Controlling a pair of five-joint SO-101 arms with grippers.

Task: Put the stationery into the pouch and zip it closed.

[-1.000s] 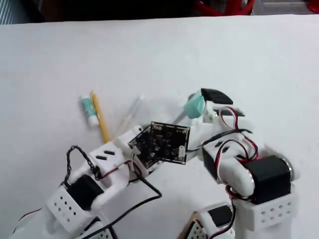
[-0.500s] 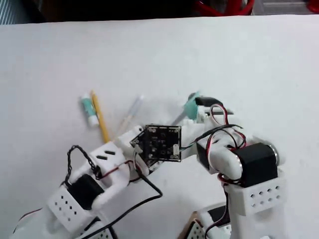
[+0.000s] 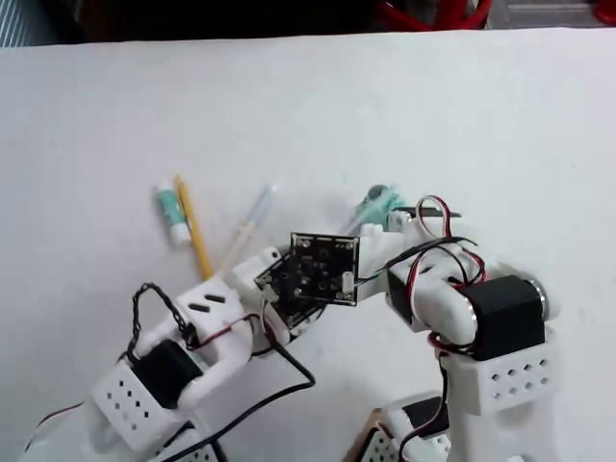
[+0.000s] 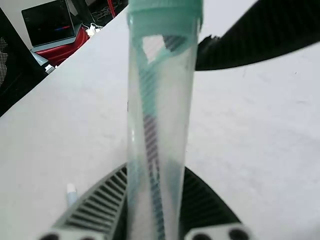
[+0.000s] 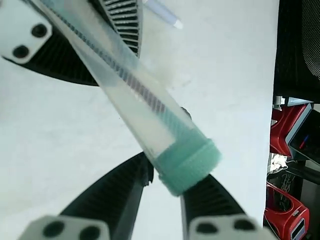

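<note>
A translucent pouch (image 4: 159,125) with a dark zipper line and a teal end (image 3: 377,204) hangs between both arms above the table. My left gripper (image 4: 156,172) is shut on the pouch's clear body, one ribbed finger on each side. My right gripper (image 5: 165,175) sits at the teal end (image 5: 187,160), its black fingers close together around it. In the high view the right gripper (image 3: 402,214) is just right of the teal end. A yellow pencil (image 3: 193,226), a teal and white stick (image 3: 172,213) and a clear pen (image 3: 251,219) lie on the white table, left of the pouch.
The white table (image 3: 481,115) stretches wide behind and to the right of the arms. Dark and red items (image 3: 433,12) stand beyond its far edge. The left arm's camera board (image 3: 318,269) hides part of the pouch from above.
The right gripper is still at the pouch's teal end, about as far from the left arm as before. The teal end now looks smaller and turned. The left arm has barely moved.
</note>
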